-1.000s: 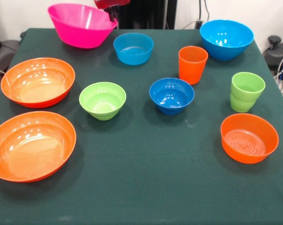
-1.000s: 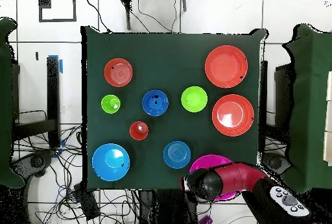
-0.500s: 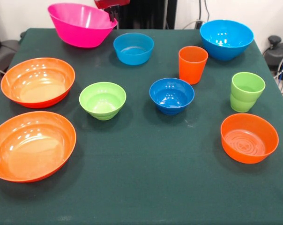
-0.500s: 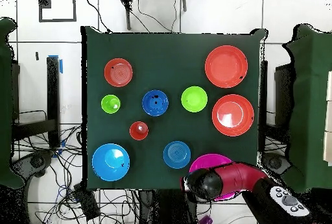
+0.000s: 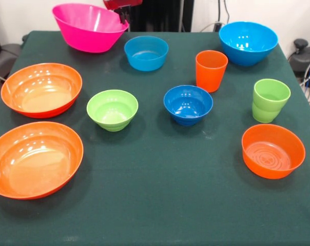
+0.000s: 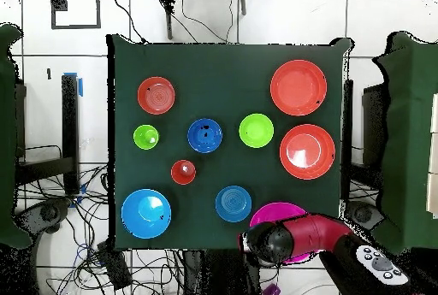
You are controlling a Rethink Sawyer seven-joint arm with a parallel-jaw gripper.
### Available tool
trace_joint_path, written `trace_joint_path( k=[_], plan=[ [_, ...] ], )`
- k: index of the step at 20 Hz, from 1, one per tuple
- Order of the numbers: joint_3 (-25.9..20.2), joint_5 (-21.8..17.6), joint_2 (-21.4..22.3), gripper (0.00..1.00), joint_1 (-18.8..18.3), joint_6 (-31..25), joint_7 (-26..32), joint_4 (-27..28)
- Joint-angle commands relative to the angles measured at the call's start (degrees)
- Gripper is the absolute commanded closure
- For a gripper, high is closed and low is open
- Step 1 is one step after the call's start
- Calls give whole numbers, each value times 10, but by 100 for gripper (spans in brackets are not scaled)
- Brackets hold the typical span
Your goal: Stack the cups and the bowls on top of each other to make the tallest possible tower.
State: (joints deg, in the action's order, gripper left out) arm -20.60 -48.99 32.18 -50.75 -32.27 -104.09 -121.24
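The big pink bowl (image 5: pixel 88 28) (image 6: pixel 272 215) hangs tilted at the table's far left corner, with my gripper (image 5: pixel 123 14) shut on its right rim. In the overhead view the arm (image 6: pixel 299 235) hides the gripper. The orange cup (image 5: pixel 211 70) and lime green cup (image 5: pixel 270 100) stand upright on the right. Two wide orange bowls (image 5: pixel 41 89) (image 5: pixel 34 159) sit at the left. Across the middle and right sit the lime green bowl (image 5: pixel 112 109), dark blue bowl (image 5: pixel 188 104), two sky blue bowls (image 5: pixel 146 53) (image 5: pixel 248 42) and smaller orange bowl (image 5: pixel 273 151). No tower shows; each piece stands alone.
A dark green cloth (image 5: pixel 160 205) covers the table, bare along its near edge. Cables and equipment (image 6: pixel 85 223) lie on the floor beside the table. A button panel is built into the robot's arm.
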Motion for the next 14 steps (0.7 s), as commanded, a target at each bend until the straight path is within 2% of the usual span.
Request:
trace_joint_path(
  k=[1, 10, 12, 14],
  plan=[
    [-11, -22, -7, 100, 29, 45, -12, 52],
    [-6, -19, 9, 100, 48, 48, -29, 43],
    [-11, -8, 25, 100, 47, 42, -25, 31],
    [-28, 16, 59, 100, 45, 26, -13, 13]
  ],
)
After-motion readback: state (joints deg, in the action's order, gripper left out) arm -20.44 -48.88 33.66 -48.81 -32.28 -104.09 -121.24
